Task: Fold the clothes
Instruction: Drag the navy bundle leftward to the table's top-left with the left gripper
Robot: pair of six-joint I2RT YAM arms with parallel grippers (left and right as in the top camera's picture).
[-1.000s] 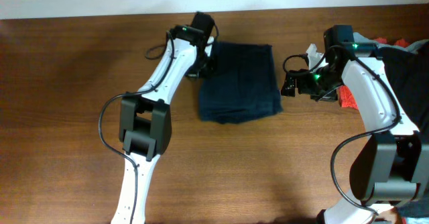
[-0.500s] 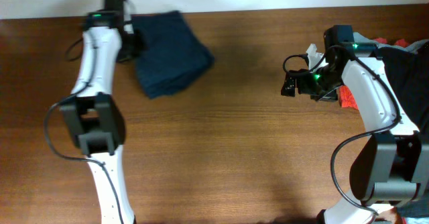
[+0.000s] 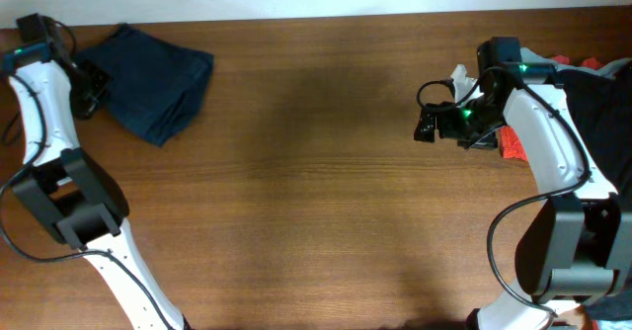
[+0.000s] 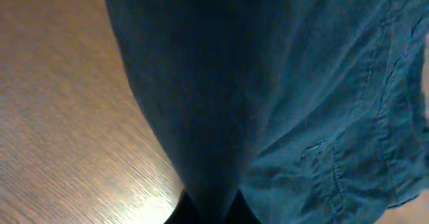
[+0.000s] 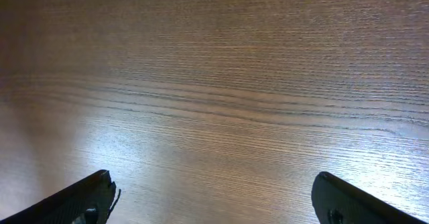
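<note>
Folded navy shorts (image 3: 158, 68) at the far-left corner of the counter (image 3: 316, 192), gripped by the left jaws.
We observe the left jaws clamped on the left edge of the shorts, with cloth filling the left wrist view. The right jaws stand wide with nothing between them, above bare wood, just beside a black garment (image 3: 602, 83) and an orange-red garment (image 3: 512, 144) at the right edge.

Folded shorts (image 3: 158, 78): dark navy, plain; we make out matching seam stitching up close.
Table (image 3: 316, 202): warm brown wood, fine streaked grain, pale glare patches.
Left arm (image 3: 38, 108): white links, black joints.
Right arm (image 3: 548, 134): white and black; we note a green light.
Crumpled garment (image 3: 511, 144): orange-red.
Heaped garment (image 3: 604, 108): black.
</note>
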